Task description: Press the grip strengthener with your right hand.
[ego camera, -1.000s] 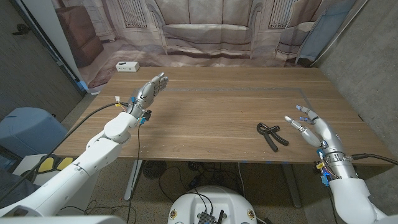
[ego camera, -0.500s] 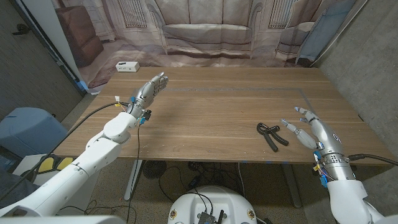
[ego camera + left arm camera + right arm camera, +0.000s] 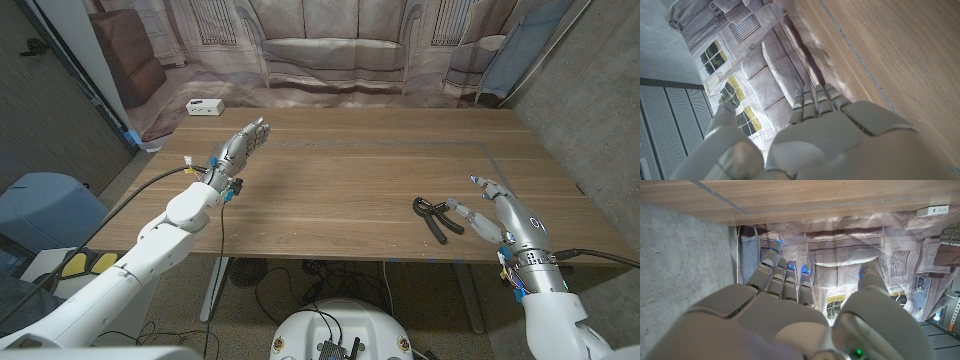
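A black grip strengthener [image 3: 437,217] lies on the wooden table [image 3: 350,180] near its front edge, on the right side. My right hand [image 3: 497,213] hovers just right of it, fingers spread and empty; the thumb reaches toward the strengthener's handles, a small gap still between them. In the right wrist view the right hand [image 3: 790,310] shows its back with fingers extended toward the backdrop. My left hand [image 3: 241,145] is held over the table's left side, fingers straight and holding nothing; the left wrist view shows the left hand [image 3: 825,135] from behind.
A small white box [image 3: 204,107] sits on the table's far left corner. A printed sofa backdrop [image 3: 330,45] hangs behind the table. A grey wall [image 3: 590,100] stands close on the right.
My right hand has drifted slightly down and toward the table's front edge, its thumb coming nearer the strengthener. The left arm and the strengthener have stayed put.
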`<state>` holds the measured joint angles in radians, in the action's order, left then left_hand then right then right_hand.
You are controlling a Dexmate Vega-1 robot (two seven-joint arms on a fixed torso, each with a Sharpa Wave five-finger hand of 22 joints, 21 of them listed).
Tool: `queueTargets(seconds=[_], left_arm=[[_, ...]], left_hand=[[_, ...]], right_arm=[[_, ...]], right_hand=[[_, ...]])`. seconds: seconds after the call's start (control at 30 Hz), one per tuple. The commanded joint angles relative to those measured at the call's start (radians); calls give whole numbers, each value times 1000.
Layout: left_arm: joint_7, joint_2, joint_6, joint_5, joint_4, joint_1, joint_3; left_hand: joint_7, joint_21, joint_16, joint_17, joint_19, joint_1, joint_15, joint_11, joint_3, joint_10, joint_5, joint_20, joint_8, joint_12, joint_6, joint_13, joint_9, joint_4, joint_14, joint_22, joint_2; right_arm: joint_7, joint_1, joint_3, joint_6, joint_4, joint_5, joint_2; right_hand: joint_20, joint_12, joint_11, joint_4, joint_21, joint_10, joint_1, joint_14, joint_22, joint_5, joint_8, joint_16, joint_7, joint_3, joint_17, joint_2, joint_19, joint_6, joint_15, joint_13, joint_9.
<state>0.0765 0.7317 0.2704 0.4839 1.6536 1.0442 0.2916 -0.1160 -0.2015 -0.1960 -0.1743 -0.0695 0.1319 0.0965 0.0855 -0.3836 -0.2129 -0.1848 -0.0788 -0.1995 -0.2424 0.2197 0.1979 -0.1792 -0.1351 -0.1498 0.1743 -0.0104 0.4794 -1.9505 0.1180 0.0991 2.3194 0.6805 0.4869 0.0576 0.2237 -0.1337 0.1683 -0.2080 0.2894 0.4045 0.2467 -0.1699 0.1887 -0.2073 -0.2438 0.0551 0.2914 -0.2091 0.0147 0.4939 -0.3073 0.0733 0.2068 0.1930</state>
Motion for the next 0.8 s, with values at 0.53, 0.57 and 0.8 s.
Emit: queueTargets(seconds=[0.53,0.57,0.8], left_arm=[[3,5,6,5,19,23,-9],[1,5,6,6,18,23,-9],[-5,7,9,14,7,24,-13]], left_hand=[[5,0,3,-5,0,12,-1,-1,-5,-15,4,-12,2,3,14,1,-2,-4,-13,6,1],[5,0,3,-5,0,12,0,-1,-5,-15,4,-12,2,3,14,1,-2,-4,-13,6,2],[6,1,3,-5,2,13,0,-2,-5,-16,4,-14,3,3,14,1,-2,-3,-16,6,2]], right_arm=[[-139,24,-154,388,100,256,106],[-146,28,-166,408,103,269,109],[-183,61,-239,525,115,347,134]], right_hand=[[21,4,2,1,5,19,20,19,-4,-3,1,-1,-4,2,0,-16,-11,-1,2,5,3],[23,4,2,0,5,19,21,20,-4,-4,6,-1,-3,1,0,-21,-9,11,4,5,3],[26,2,11,-2,4,19,22,41,-4,-7,14,-7,-12,-6,-2,-38,-2,35,7,5,3]])
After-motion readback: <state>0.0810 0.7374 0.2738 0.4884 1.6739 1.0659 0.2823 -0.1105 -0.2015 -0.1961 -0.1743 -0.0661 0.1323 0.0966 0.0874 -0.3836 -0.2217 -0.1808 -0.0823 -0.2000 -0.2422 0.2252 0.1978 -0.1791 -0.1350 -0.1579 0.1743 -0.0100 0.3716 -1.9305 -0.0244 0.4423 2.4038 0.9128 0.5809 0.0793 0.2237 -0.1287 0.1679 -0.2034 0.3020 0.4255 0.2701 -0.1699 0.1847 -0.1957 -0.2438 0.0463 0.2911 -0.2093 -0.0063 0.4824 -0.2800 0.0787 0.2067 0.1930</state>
